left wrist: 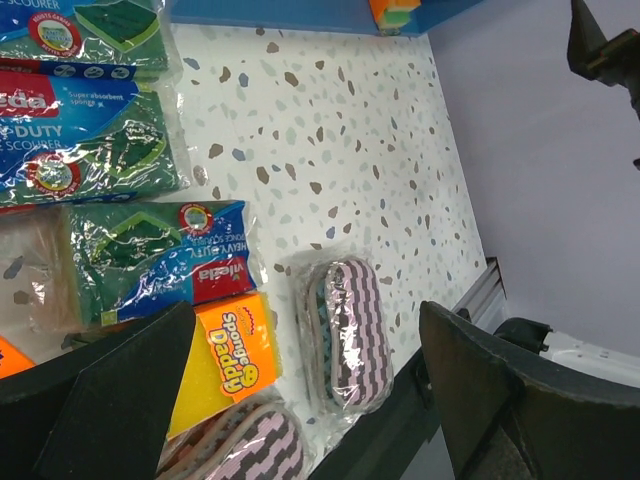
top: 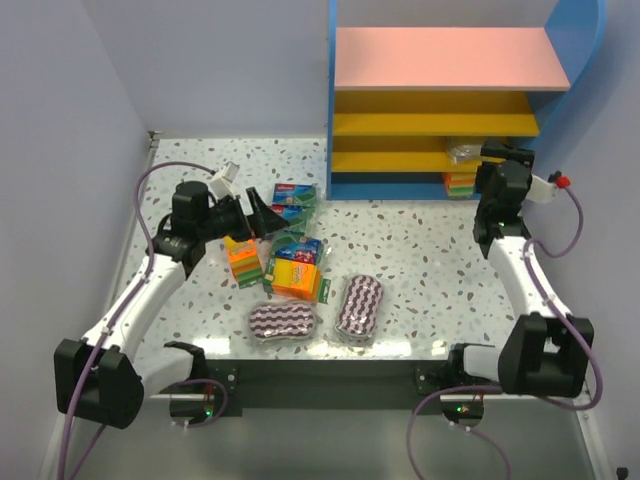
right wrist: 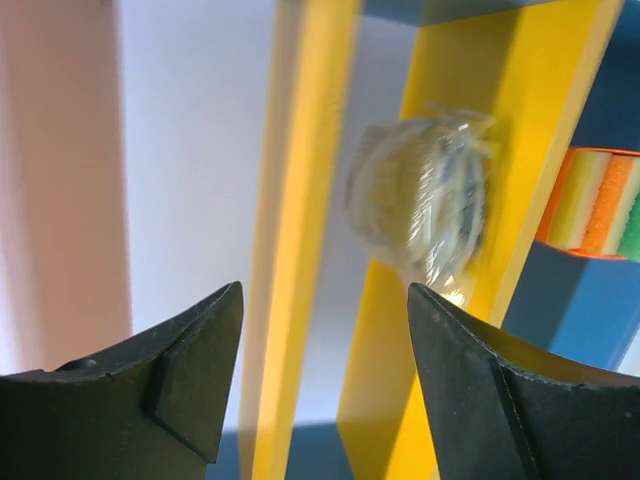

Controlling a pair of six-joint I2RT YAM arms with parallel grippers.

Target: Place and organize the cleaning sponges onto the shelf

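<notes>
Left tool [left wrist: 308, 305] hangs wide open w/ nothing in it, above the cluster of packs on the bench [top: 420, 250]. Green-and-blue flat packs [left wrist: 90, 130] lie on the shelf side of the cluster, w/ an orange-yellow block pack [left wrist: 225, 355] nearer the bases. Two purple-white striped pads [top: 283, 322] lie side by side closest to the bench's near edge.

Right tool [right wrist: 325, 287] is up at the rt end of the shelf [top: 440, 60], fingers spread, empty. It faces the silvery scourer pack [right wrist: 430, 195], which sits on a yellow board. An orange-yellow-green sponge block [right wrist: 600, 205] sits one level lower, also at the rt end.
</notes>
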